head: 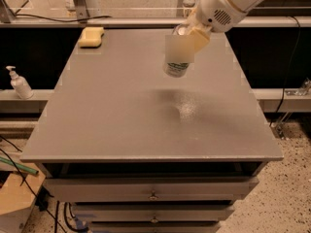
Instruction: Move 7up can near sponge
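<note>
Silvery 7up can (177,58) aloft in end effector (188,39) over table (121,123); pale sponge (91,36) at far-left corner.

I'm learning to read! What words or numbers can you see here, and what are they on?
7up can, held above the table by the end effector: green marks near its lower end, too blurred to read.
Pump bottle: no label that can be read.
Sponge: no writing.
So there is nothing to quote.
</note>
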{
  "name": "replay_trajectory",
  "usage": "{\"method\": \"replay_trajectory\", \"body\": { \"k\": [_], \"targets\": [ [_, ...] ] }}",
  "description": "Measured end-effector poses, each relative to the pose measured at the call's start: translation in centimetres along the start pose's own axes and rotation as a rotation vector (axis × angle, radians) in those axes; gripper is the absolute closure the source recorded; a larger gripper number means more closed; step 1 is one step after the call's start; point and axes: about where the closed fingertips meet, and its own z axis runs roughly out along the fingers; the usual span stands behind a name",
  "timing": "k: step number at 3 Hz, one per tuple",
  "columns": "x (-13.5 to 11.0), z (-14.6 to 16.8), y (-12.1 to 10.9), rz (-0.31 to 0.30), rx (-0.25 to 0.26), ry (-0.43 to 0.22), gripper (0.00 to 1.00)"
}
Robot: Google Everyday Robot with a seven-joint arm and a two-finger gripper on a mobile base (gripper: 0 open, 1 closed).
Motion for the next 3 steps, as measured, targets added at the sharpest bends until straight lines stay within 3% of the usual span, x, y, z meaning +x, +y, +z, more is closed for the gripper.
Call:
{"method": "replay_trajectory", "body": {
  "k": [1, 3],
  "targets": [
    [-2.7, 3.1, -3.3, 0.014, 0.024, -0.047, 1.00],
    [-4.0, 5.0, -4.0, -0.001, 0.022, -0.066, 1.00]
  ]
}}
